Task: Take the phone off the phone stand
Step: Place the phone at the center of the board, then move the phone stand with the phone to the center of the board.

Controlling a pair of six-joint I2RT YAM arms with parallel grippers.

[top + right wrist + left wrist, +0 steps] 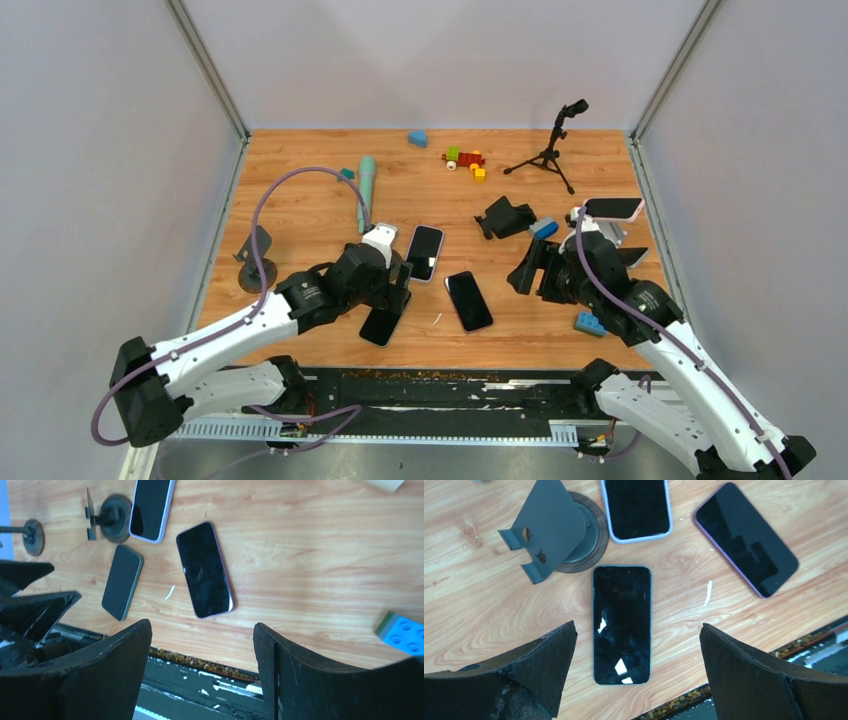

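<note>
The dark phone [621, 622] is laid flat, screen up, on the surface [484, 610], just on the near side of the phone stand [549, 525] and clear of its cradle. It is straddled by the left claw [638, 630], which is spread wide and grips nothing. The right claw [202, 627] is likewise spread and unloaded, further right.

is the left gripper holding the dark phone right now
No, the left gripper is open and the dark phone lies flat on the table, untouched.
</note>
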